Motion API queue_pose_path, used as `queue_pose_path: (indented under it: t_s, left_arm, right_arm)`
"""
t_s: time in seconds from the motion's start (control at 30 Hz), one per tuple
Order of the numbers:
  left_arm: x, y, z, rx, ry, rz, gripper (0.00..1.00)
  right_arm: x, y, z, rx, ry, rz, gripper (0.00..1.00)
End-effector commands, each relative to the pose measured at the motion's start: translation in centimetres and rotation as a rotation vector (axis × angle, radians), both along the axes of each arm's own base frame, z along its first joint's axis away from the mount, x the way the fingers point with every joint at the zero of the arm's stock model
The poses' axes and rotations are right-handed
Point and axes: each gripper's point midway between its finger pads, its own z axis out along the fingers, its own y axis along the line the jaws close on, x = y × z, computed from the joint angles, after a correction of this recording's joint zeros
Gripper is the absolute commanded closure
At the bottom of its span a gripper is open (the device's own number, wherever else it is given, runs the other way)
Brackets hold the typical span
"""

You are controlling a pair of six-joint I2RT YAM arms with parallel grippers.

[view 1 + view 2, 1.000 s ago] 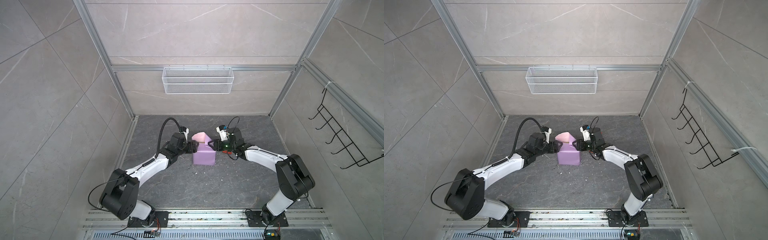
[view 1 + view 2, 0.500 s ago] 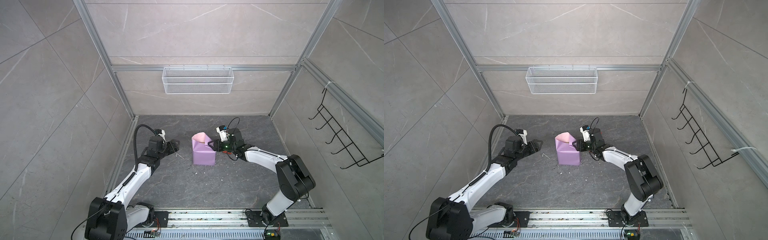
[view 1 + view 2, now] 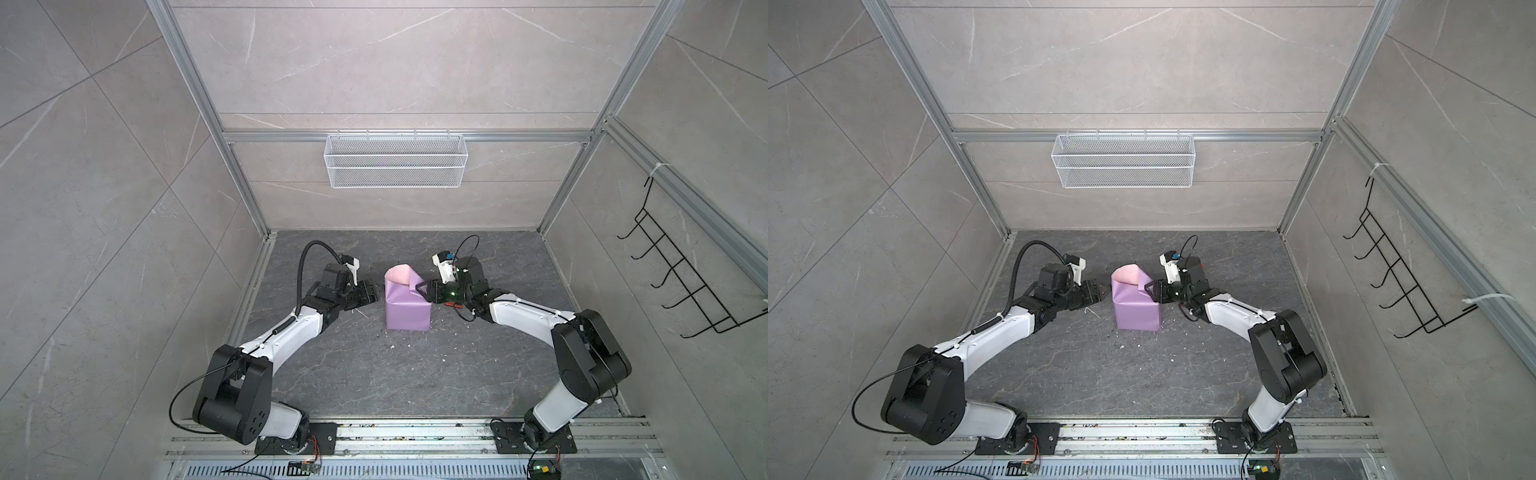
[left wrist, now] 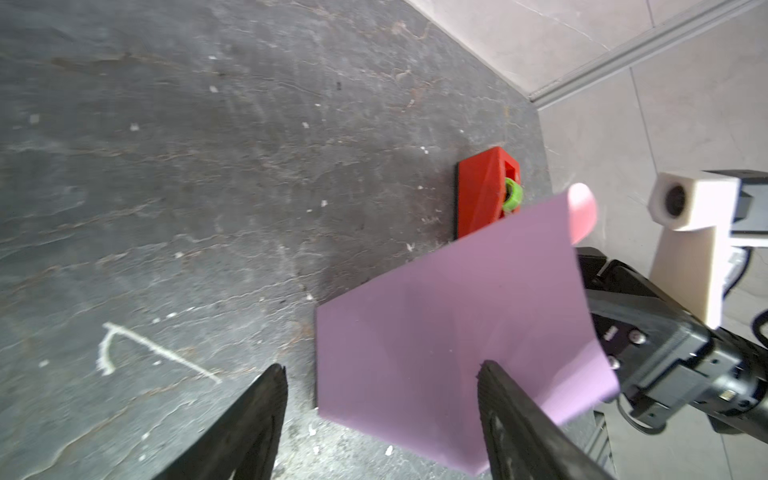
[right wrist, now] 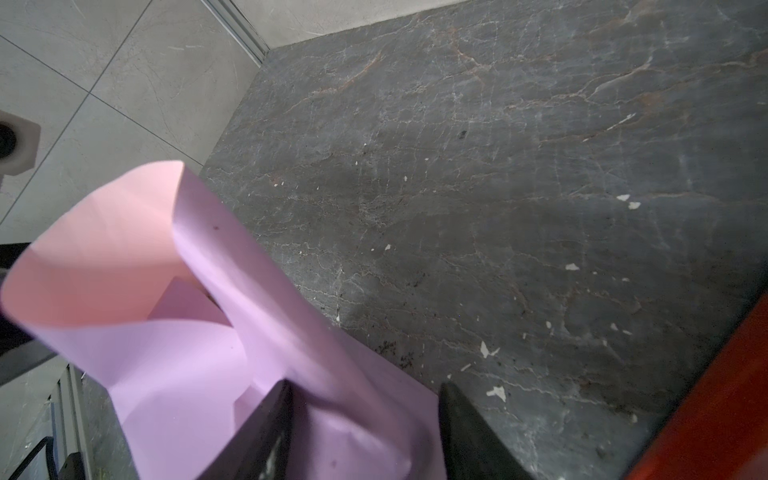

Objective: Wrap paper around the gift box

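Box: hidden inside lilac paper (image 3: pixel 406 313), centre of counter (image 3: pixel 415 374)
Right pincer (image 3: pixel 420 287): part open, astride a top fold, likely pinning it
Left pincer (image 3: pixel 374 296): wide open, empty, beside the paper

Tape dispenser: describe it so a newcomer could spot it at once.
On the dark table, find the lilac paper standing mid-table. Right of it, mostly hidden under the right arm in both top views, lies the tape dispenser: a small red wedge with a green hub, the only red thing there.

Right of the paper (image 3: pixel 406 307) lies the dispenser (image 4: pixel 486 195).
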Motion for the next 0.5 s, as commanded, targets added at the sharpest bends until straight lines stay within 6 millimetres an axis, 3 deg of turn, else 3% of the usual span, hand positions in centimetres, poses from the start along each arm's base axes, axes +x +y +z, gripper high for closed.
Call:
queue_pose_path:
  t_s: [0.0, 0.2, 0.47]
  left_arm:
    - [0.9, -1.6, 1.9, -0.051, -0.054, -0.048, 0.25]
    - [0.4, -3.3, 2.1, -0.057, -0.067, -0.097, 0.25]
    - [0.1, -3.7, 1.6, -0.063, -0.056, -0.121, 0.23]
  right_arm:
    - [-2.2, -1.4, -4.0, -0.103, 0.113, -0.008, 0.42]
    - [-2.2, -1.4, -4.0, -0.104, 0.112, -0.009, 0.43]
    - [-2.4, -1.4, -4.0, -0.105, 0.115, -0.006, 0.43]
